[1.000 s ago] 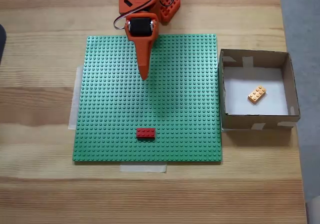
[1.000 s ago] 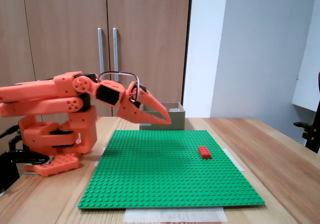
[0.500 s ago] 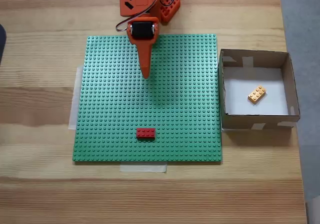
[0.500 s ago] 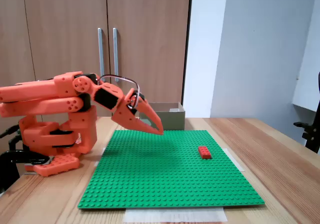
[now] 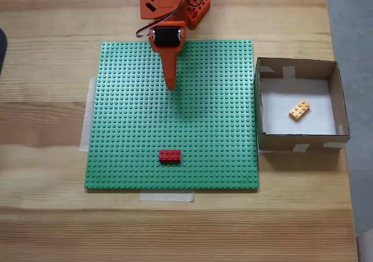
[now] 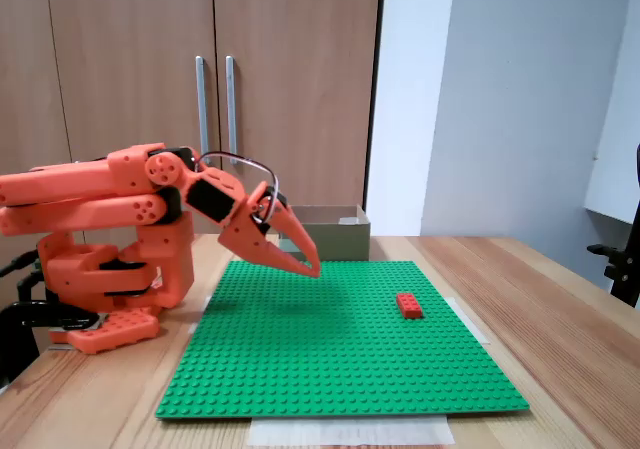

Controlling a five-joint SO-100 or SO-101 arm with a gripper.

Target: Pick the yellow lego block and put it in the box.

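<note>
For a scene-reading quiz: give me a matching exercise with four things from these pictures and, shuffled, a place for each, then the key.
Things:
1. yellow lego block
2. red brick
3. gripper
4. box

Places:
A. on the green baseplate, near its front edge in the top-down fixed view
B. on the wooden table, right of the baseplate in that view
C. on the white floor inside the box
D. above the baseplate, holding nothing

Pairs: 1-C, 2-A, 3-D, 4-B
</note>
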